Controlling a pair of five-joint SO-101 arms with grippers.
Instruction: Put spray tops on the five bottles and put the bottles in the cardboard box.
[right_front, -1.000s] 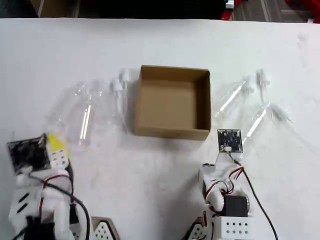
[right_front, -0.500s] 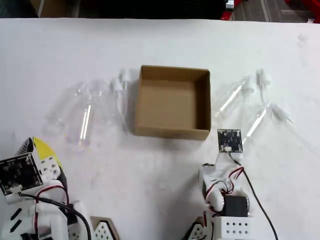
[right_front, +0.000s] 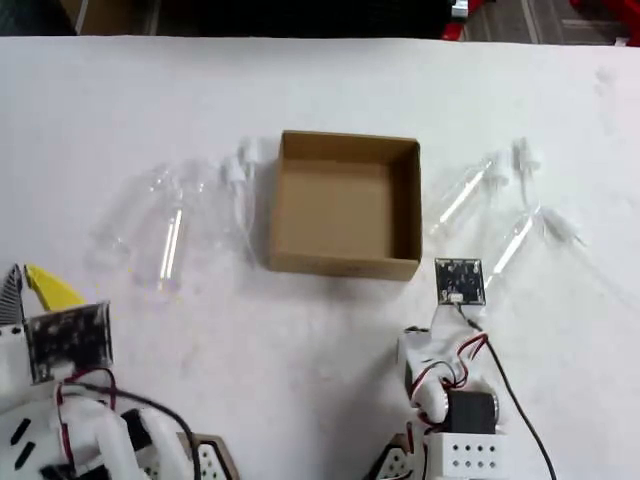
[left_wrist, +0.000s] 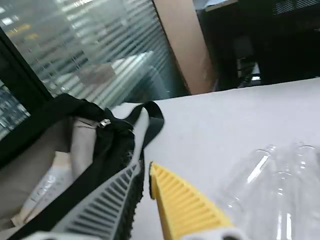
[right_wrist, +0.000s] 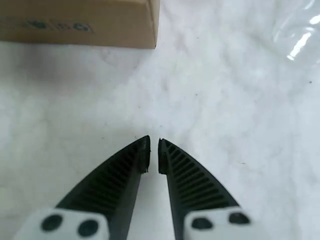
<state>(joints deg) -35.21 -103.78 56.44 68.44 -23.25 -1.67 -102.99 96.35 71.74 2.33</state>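
The open cardboard box (right_front: 345, 205) sits mid-table with nothing inside. Left of it lie clear bottles (right_front: 165, 228) side by side, with white spray tops (right_front: 240, 165) near the box's far-left corner. These bottles (left_wrist: 280, 192) also show in the left wrist view, off to the side of my left gripper. Right of the box lie two slim bottles (right_front: 465, 195) (right_front: 515, 240) with spray tops (right_front: 525, 155) (right_front: 563, 230) beside them. My left gripper (right_front: 22, 270) (left_wrist: 145, 170), one finger yellow, is shut on nothing at the near-left edge. My right gripper (right_wrist: 154, 147) is shut over bare table in front of the box (right_wrist: 80, 22).
White table (right_front: 330, 330) with free room in front of the box. The right arm's base (right_front: 450, 420) stands at the near edge. A black bag (left_wrist: 100, 145) lies beyond the table's left side, with window blinds behind it.
The left arm has pulled back toward the near-left edge and turned, its gripper now pointing away from the bottles. The right arm has kept still.
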